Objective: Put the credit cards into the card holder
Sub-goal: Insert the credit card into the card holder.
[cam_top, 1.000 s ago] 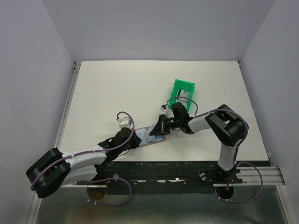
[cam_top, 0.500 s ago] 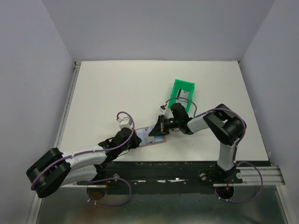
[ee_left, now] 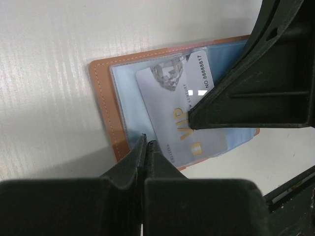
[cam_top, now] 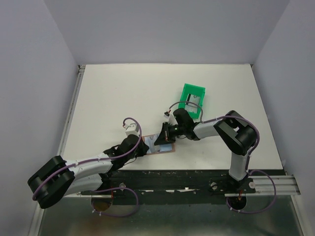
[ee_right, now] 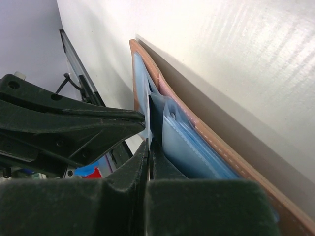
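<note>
Nearest, the left gripper (ee_left: 146, 147) is shut tight on the near edge of the one open card holder (ee_left: 102, 93), which lies flat at the near side of the table (cam_top: 113, 98). The right gripper (ee_right: 148, 147) pinches the thin VIP card (ee_left: 170, 115) at the clear pocket, so I think it must next push the card deeper and let go. I count one credit card, at the holder, and one green bin (cam_top: 192, 88) farther back.

Green bin (cam_top: 193, 89) upright, possibly open-sided, on white table (cam_top: 118, 93), grey walls (cam_top: 162, 29)
</note>
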{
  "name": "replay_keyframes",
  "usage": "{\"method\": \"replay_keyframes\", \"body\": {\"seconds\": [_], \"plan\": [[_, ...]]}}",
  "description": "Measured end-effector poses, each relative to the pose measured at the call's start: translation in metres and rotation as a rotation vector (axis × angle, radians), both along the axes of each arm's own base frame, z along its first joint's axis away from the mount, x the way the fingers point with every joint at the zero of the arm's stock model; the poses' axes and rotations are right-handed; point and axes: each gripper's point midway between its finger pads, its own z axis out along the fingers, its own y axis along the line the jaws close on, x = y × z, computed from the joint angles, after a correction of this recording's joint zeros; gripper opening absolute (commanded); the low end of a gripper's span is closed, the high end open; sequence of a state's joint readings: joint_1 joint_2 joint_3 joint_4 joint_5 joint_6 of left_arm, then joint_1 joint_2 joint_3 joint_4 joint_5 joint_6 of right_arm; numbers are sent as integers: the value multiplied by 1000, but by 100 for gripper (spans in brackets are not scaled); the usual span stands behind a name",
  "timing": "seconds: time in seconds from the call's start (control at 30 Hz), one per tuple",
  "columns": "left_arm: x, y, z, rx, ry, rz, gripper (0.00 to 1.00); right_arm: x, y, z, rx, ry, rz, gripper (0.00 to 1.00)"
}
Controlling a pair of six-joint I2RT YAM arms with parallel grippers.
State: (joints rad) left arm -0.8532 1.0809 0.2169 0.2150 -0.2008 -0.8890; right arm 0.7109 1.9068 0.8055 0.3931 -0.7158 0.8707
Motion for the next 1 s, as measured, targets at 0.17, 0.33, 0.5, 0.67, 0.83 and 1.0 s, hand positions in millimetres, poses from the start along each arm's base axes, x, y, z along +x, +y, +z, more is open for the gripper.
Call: {"method": "replay_keyframes", "body": {"seconds": [0.17,0.33,0.5,0.67,0.83,1.0], "plan": [[0,0,0,0,0,0,0,-6,5,2,-32,-12,4,38],[0,0,0,-2,1,1,0,-8,-2,11,-81,-50,-8,53],[0,0,0,-2,1,1,0,-2,-12,31,-136,-125,-31,56],[0,0,0,-2,2,1,0,6,-19,39,-193,-167,-50,56],[0,0,0,-1,2,1,0,4,-27,26,-257,-148,-52,49],[-1,0,0,-1,2,2,0,2,-33,16,-299,-131,-58,40]]}}
